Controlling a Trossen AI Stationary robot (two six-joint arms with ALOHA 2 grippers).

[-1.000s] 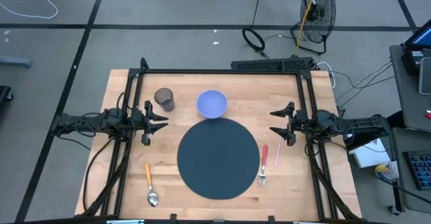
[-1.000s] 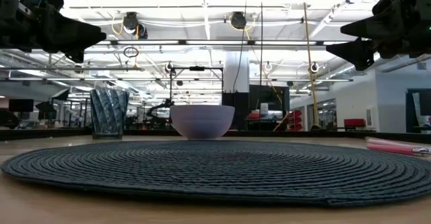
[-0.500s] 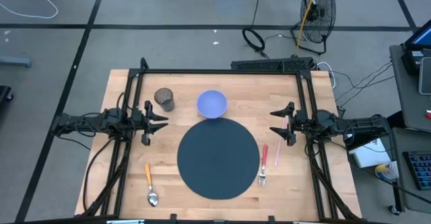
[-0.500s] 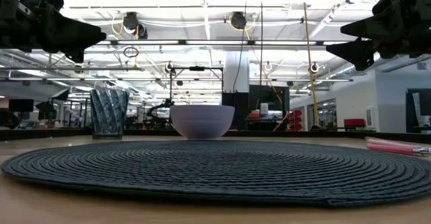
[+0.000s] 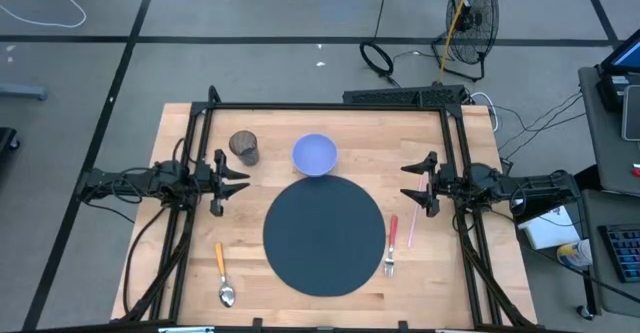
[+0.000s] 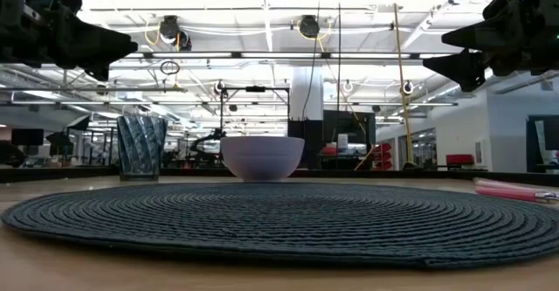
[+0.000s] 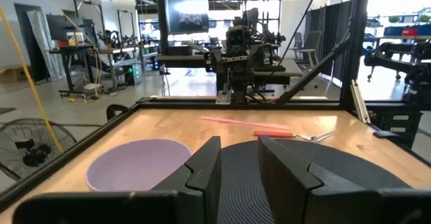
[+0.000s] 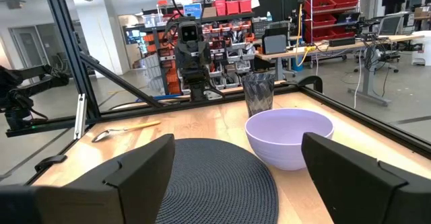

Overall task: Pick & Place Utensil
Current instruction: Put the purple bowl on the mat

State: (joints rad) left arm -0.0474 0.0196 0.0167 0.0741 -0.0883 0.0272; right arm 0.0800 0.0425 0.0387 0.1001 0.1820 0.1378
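Hovering at the left edge of the table (image 5: pixel 175 133), my left gripper (image 5: pixel 236 180) points inward toward the round dark placemat (image 5: pixel 323 235) with its fingers (image 7: pixel 202 177) only a narrow gap apart, holding nothing. My right gripper (image 5: pixel 412 183) hangs opposite at the right edge, also facing the mat, its fingers (image 8: pixel 141 167) spread wide and empty. The utensils lie flat on the wood, none of them touched. A spoon with an orange handle (image 5: pixel 222 273) sits on my left side near the front edge, well clear of the mat. On my right side, just beside the mat's rim, a fork with a red handle (image 5: pixel 391 245) lies next to a thin pink utensil (image 5: pixel 411 228), the two nearly parallel; I cannot tell what kind of utensil the pink one is. Behind the mat stands a lavender bowl (image 5: pixel 314 154), close to the mat's far rim, and a dark ribbed glass (image 5: pixel 243 146) stands upright a little to the bowl's left. From the low view both grippers sit raised above the tabletop, with the bowl and glass side by side beyond the mat.
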